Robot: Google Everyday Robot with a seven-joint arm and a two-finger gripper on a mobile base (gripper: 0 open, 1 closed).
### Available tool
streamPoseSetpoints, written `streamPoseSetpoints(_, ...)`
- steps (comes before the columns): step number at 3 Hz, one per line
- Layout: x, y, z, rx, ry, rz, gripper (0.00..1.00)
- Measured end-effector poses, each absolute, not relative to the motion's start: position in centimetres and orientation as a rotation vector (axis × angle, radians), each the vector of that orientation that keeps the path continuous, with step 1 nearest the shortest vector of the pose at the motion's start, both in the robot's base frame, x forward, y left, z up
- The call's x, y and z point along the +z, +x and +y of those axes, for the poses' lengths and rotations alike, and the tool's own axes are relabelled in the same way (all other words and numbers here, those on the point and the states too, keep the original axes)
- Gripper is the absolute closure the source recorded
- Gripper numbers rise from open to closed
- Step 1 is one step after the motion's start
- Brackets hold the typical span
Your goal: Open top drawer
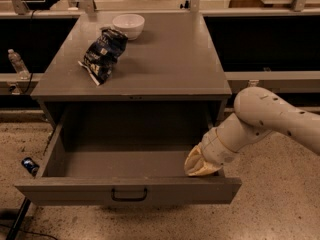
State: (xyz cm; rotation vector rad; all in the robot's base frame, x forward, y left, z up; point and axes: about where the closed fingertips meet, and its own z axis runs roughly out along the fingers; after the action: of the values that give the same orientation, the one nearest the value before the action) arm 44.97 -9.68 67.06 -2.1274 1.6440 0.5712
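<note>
Camera view: a water bottle [16, 63] stands at far left, and on the grey bench [170, 59] a dark chip bag [103, 54] lies left of centre with a white bowl [128, 25] just beyond it. Under the bench top, the top drawer [70, 191] stands pulled well out toward the near side, its dark handle [129, 195] at centre front. Inside its near right corner sits the end effector [201, 165], on a white arm [270, 116] from the right; released or clenched, I cannot tell.

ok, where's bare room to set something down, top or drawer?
Cabinet top: bare right of the chip bag and bowl, to the right and front edges. Top drawer: floor bare left and centre. Crowded: its front-right corner, where the gripper sits.
</note>
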Motion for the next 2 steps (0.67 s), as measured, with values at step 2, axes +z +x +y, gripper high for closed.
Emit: streamPoseSetpoints(2,66.17,44.36,-8.85,0.630,-2.149,1.655,1.00)
